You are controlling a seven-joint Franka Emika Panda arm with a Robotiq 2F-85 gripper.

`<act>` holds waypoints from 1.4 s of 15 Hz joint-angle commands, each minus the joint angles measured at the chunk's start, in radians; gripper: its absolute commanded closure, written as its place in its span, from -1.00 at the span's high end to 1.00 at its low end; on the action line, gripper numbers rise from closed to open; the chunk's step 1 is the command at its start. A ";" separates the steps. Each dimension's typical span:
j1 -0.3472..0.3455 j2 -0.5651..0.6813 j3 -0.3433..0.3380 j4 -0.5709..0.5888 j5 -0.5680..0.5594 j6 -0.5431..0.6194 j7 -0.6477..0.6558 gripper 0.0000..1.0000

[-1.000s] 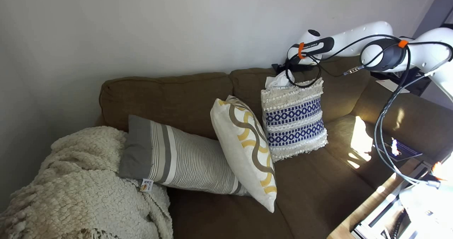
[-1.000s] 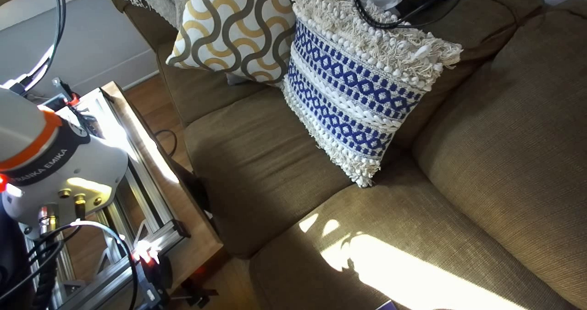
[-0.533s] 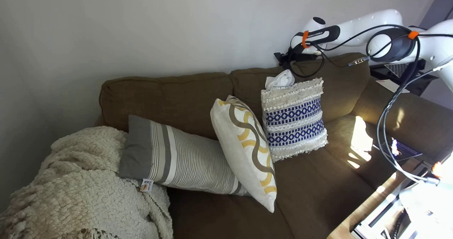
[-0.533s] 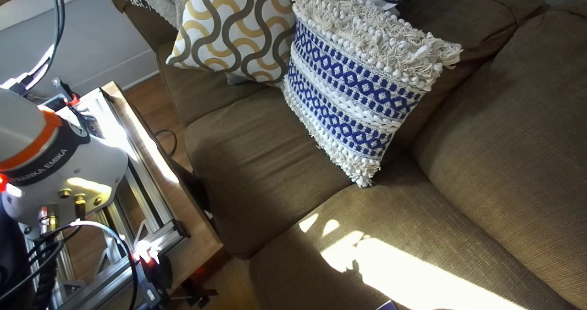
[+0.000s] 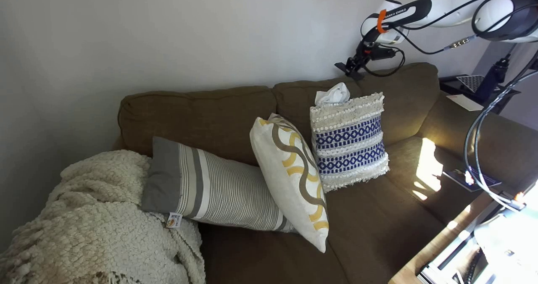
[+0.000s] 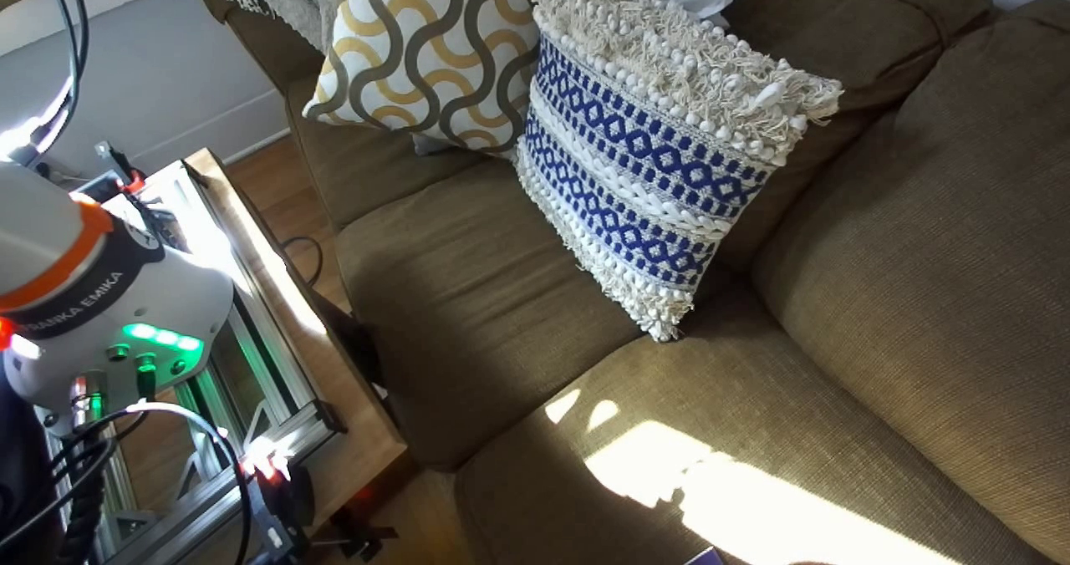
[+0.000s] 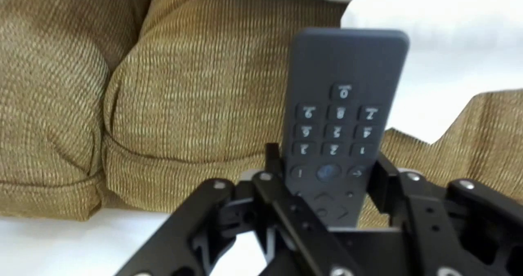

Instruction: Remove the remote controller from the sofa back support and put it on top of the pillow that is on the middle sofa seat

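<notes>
- Brown sofa back (image 5: 201, 116), pale wall (image 5: 189, 32) behind.
- End effector (image 7: 327, 165) grips the remote (image 7: 341, 104) by its sides.
- Best laid flat against the leaning blue-and-white pillow (image 5: 349, 144), released slowly lest it slide.

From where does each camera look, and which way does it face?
Wrist view: sits behind the gripper, which shows holding the remote; faces down at the sofa back.
In an exterior view: camera seems high by the sunlit seat, facing down at the middle seat; base shows.
In an exterior view: camera seems in front, near the blanket, facing the wall; arm, gripper, overexposed base show.
In both exterior views: blue pillow, swirled pillow, base.
</notes>
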 commanded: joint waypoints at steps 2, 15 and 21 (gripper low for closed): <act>0.028 -0.213 -0.063 -0.285 -0.014 -0.115 0.062 -0.48; 0.097 -0.372 -0.167 -0.732 0.013 0.268 0.368 -0.48; 0.073 -0.316 -0.149 -0.658 0.061 0.250 0.314 -0.48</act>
